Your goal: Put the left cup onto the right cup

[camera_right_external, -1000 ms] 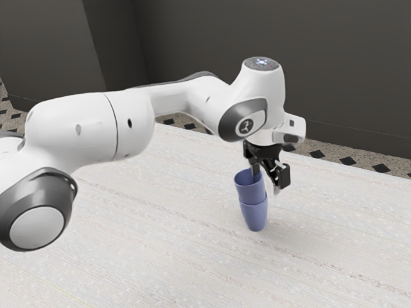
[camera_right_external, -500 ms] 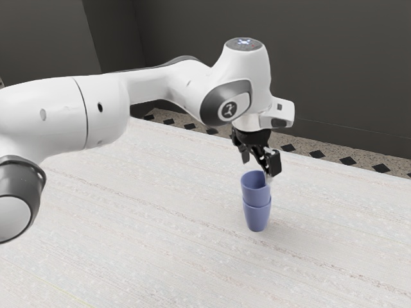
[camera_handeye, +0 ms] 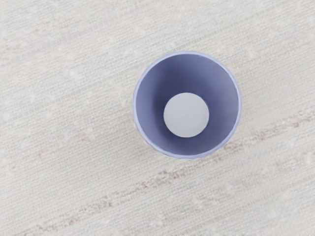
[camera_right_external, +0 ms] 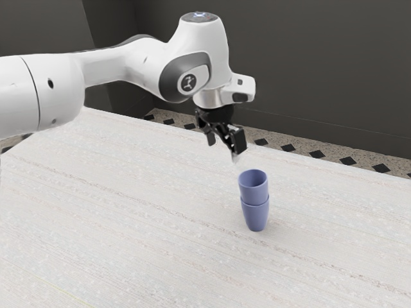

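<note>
Pale bench (camera_right_external: 115, 231) with a fine streaked grain, filling the lower part of the exterior view up to its far edge. Beyond that edge lies a strip of speckled floor (camera_right_external: 334, 157) set with small dark diamond tiles, backed by a plain dark grey wall (camera_right_external: 321, 58). Seen close in the wrist view, the bench surface has a cream, weave-like texture with faint brownish streaks.
</note>
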Controlling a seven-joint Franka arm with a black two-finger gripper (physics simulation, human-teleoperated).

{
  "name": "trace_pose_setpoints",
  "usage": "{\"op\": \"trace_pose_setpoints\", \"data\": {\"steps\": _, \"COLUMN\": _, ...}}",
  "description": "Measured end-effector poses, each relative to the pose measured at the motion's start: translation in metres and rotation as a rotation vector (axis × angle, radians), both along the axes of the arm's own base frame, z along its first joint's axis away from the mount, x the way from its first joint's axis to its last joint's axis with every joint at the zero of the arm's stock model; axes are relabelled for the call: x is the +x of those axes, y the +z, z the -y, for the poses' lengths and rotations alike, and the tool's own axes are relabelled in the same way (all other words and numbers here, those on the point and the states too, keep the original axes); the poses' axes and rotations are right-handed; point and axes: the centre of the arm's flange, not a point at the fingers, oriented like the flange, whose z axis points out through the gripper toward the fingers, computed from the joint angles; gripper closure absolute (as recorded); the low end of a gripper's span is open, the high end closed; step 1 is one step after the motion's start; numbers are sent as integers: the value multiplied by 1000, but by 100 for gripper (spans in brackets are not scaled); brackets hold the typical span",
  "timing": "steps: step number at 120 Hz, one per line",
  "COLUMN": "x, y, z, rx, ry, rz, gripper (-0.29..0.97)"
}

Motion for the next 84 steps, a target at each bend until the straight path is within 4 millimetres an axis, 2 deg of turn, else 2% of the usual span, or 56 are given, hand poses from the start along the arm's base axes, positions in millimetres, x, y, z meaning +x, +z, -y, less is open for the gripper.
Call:
{"op": "trace_pose_setpoints", "data": {"steps": 19, "x": 0, "y": 16, "z": -32, "rx": -1, "ry": 46, "rz": -7, "gripper": 0}}
{"op": "trace_pose_setpoints", "data": {"steps": 42, "x": 4, "y": 25, "z": -67, "rx": 2, "ry": 95, "rz": -13, "gripper": 0}}
{"op": "trace_pose_setpoints", "data": {"steps": 68, "x": 6, "y": 48, "z": -117, "rx": -3, "ry": 144, "rz": 8, "gripper": 0}}
{"op": "trace_pose_setpoints", "data": {"steps": 84, "x": -2, "y": 66, "z": -125, "rx": -3, "ry": 134, "rz": 22, "gripper": 0}}
